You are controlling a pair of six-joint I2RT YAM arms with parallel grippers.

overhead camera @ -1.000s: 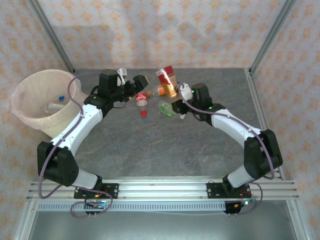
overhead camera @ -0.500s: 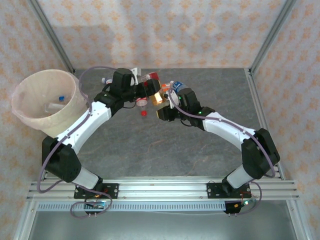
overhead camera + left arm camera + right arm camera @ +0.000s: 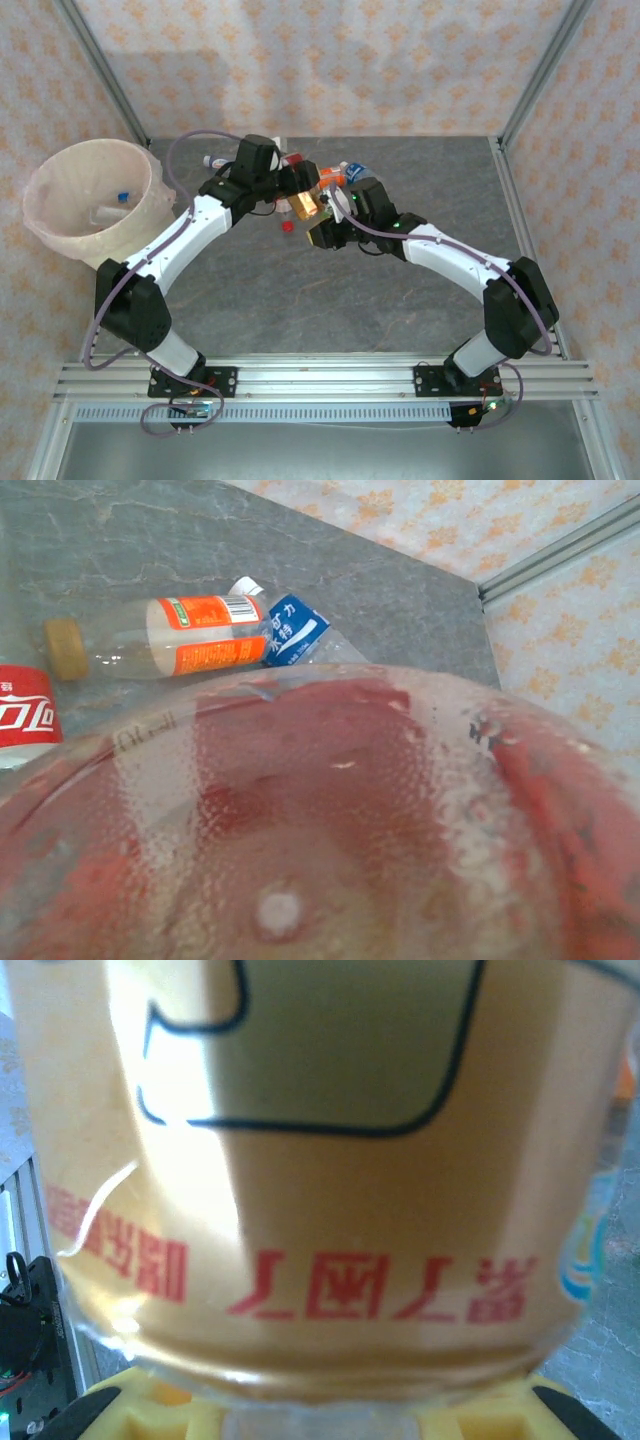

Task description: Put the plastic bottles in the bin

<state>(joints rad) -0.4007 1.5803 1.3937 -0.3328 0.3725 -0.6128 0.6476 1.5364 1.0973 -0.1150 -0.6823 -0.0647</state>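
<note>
Though clear, round dimpled plastic bottle [image 3: 300,830]

overhead camera looks down; wrist cameras (very close) face bottles [image 3: 330,820] [image 3: 320,1160].

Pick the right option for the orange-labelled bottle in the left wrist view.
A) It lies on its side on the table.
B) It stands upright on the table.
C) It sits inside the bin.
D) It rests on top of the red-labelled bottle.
A: the orange-labelled bottle lies on its side on the grey table, its cap at the left end, with a blue-labelled bottle at its other end.
</note>
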